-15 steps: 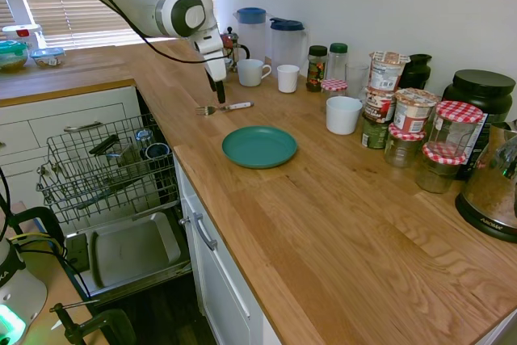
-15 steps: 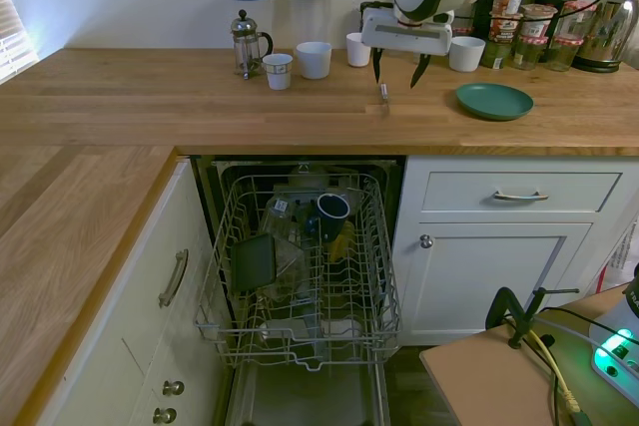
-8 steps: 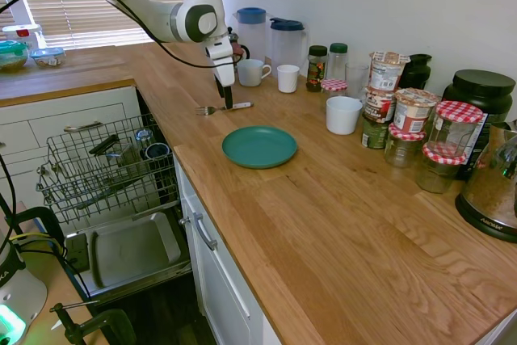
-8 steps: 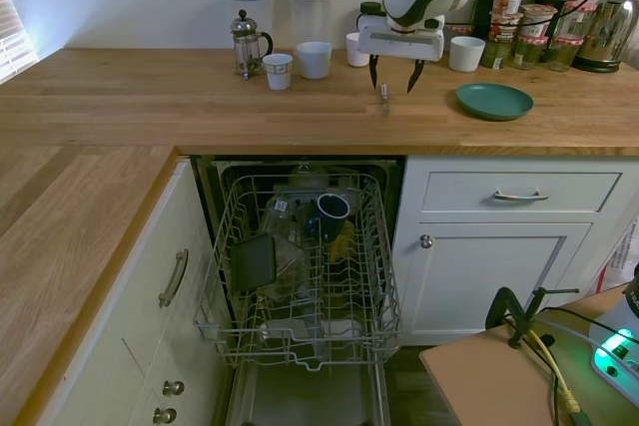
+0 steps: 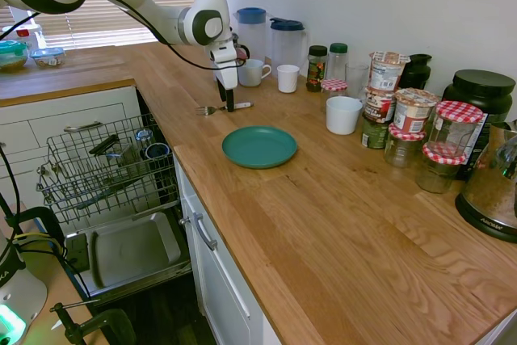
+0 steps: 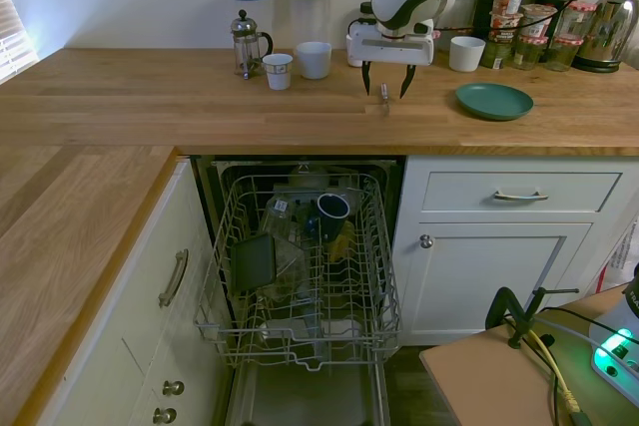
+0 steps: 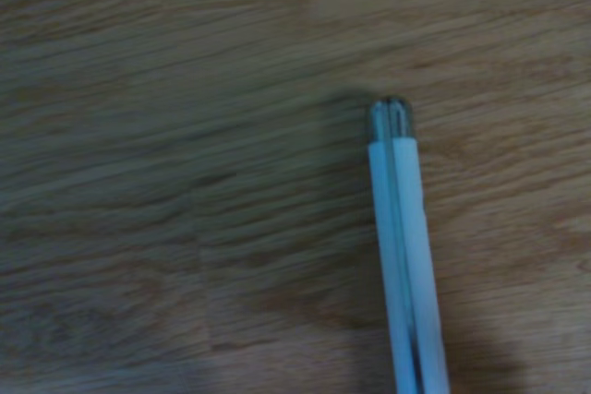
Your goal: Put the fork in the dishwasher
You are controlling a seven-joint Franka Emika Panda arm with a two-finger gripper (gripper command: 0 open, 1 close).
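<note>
Since a second ago the hand has moved from beside the fork to straight above it and come lower. Its fingers are spread apart, one at each side of the white handle, holding nothing. The fork lies flat on the table, near the teal plate. To grasp well, lower until the fingertips nearly touch the wood, then close across the handle (the wrist view shows its end right of centre). The dishwasher rack stands pulled out below.

fork on counter, plate beside it, dishwasher open below
</note>
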